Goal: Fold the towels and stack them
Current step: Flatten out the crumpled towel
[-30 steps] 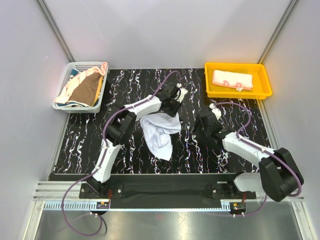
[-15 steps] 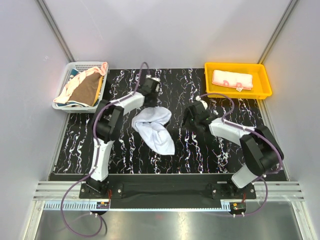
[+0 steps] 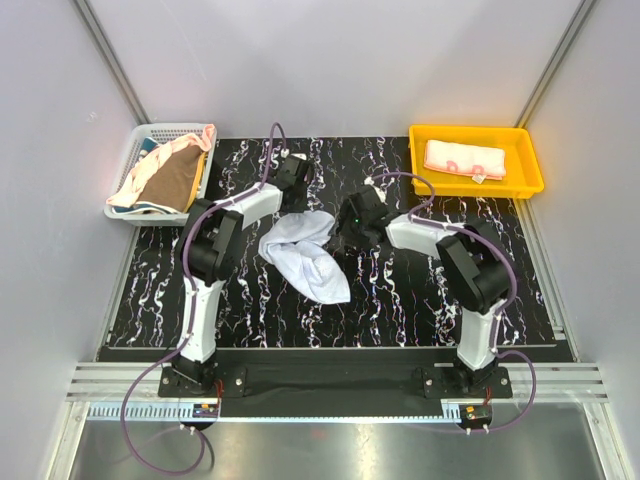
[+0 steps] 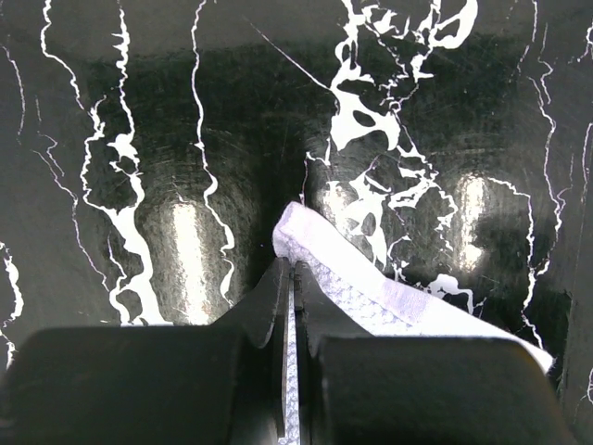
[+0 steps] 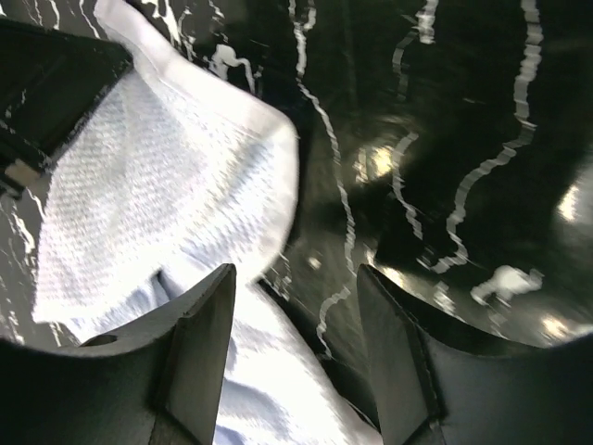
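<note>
A white, pale-blue towel [image 3: 303,257] lies crumpled on the black marbled table [image 3: 430,290]. My left gripper [image 3: 293,196] is shut on its far left corner. In the left wrist view the cloth [image 4: 371,295] is pinched between the closed fingers of the gripper [image 4: 292,273]. My right gripper [image 3: 347,228] hovers open at the towel's far right corner. In its wrist view the towel [image 5: 167,185] lies under the left finger [image 5: 199,343], and the gap of the gripper [image 5: 295,273] spans the cloth's edge and bare table. A folded pink towel [image 3: 463,158] rests in the yellow tray [image 3: 421,181].
A white mesh basket [image 3: 127,166] at the far left holds more towels, a brown one [image 3: 172,181] on top. Grey walls close in the table at the back and on both sides.
My left gripper has shut on the towel's corner and pulled it left and back. The right arm has swung left, from the table's right half to the towel's right corner.
</note>
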`<state>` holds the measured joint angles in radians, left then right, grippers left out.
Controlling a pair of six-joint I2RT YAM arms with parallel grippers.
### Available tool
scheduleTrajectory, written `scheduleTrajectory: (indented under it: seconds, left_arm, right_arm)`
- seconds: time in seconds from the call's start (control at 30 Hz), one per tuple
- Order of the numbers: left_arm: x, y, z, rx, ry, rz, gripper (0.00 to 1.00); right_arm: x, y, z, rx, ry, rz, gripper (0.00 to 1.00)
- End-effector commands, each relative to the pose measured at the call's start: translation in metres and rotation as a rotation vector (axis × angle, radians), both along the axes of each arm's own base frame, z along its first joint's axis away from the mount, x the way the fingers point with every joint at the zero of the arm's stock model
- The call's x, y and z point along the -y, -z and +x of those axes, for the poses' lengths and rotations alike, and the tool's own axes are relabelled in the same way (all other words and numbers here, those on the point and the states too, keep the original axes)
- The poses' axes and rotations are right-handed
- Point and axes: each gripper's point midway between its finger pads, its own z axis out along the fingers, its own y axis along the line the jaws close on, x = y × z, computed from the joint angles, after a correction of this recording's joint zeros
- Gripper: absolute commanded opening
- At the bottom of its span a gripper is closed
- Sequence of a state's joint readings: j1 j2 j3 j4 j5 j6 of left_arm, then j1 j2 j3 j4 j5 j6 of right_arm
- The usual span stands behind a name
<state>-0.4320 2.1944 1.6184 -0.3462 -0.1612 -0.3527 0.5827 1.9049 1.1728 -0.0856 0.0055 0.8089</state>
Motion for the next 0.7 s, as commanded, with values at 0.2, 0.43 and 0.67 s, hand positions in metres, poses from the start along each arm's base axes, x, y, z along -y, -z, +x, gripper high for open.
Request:
scheduleTrajectory:
  seconds: [0.2,0.43,0.67]
  left_arm:
    - [-0.012,-0.027,0.009,0.05,-0.04,-0.035,0.0]
    - [-0.014,-0.031,0.01,0.056,-0.04,-0.043,0.0]
    - [-0.013,-0.036,0.012,0.064,-0.039,-0.054,0.0]
  right_arm:
    - [-0.043,0.006,0.011,-0.028,0.03,0.094,0.59]
    - [-0.052,0.01,0.01,-0.05,0.045,0.113,0.54]
    - [-0.056,0.025,0.011,-0.094,0.069,0.104,0.41]
